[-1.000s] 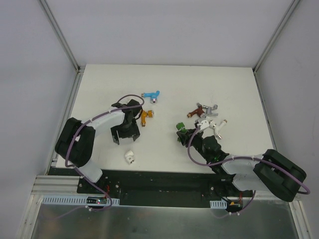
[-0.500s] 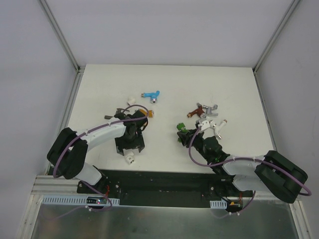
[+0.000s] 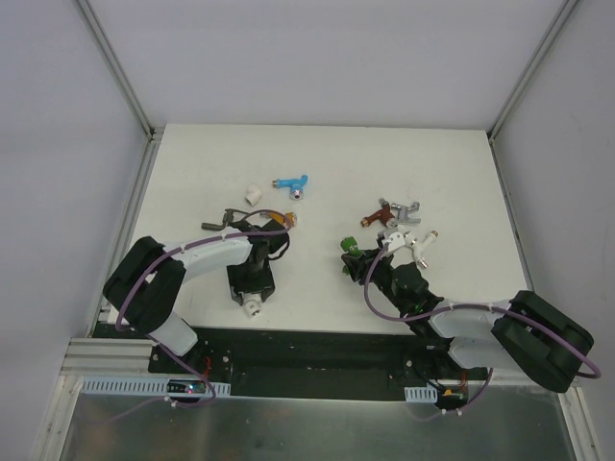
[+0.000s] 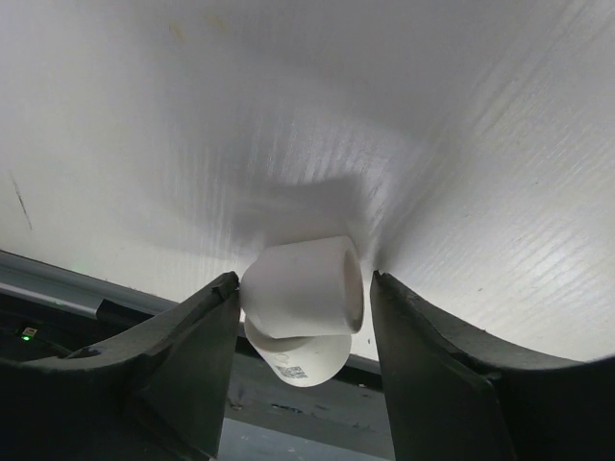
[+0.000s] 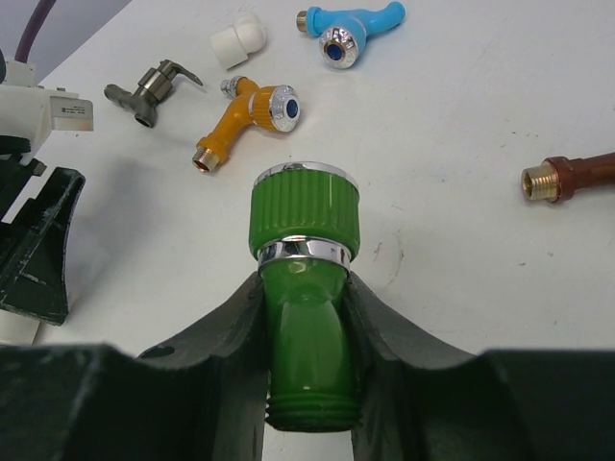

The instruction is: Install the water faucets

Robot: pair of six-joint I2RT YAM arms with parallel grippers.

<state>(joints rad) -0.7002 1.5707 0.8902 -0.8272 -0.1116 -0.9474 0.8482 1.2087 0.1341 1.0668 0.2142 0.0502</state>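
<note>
**A:** What do we have in the right gripper (image 5: 306, 293)?

**B:** It is clamped on the green faucet (image 5: 306, 216). The fingers press on the body below the ribbed cap, and the threaded end points down toward the desk. It is held above the desk (image 3: 432, 163), not resting on it.

**A:** And the left gripper (image 4: 304, 300)?

**B:** It is well off to the left arm's side of the green faucet and nearer the arm bases. Its fingers stand on either side of a white pipe fitting (image 4: 307, 280). One finger looks to be touching it, but we cannot tell whether they pinch it yet.

**A:** So nothing is installed?

**B:** We judge not, since no faucet we can see is joined to a fitting. On the left arm's side of the green faucet lie the orange faucet (image 5: 240, 120) and the dark grey faucet (image 5: 154, 88). Farther back on that side are the blue faucet (image 5: 351, 29) and a second fitting (image 5: 237, 38). Just beyond the green faucet, toward the right arm's side, the reddish-brown faucet (image 3: 373, 217), silver faucet (image 3: 404, 209) and white faucet (image 3: 408, 240) lie close together.

**A:** What is left for us?

**B:** Nearly everything, by our reckoning. The green faucet and that fitting look like a first pair, which we have yet to bring together and screw up. Six more faucets lie loose, and we see only two fittings.
</note>
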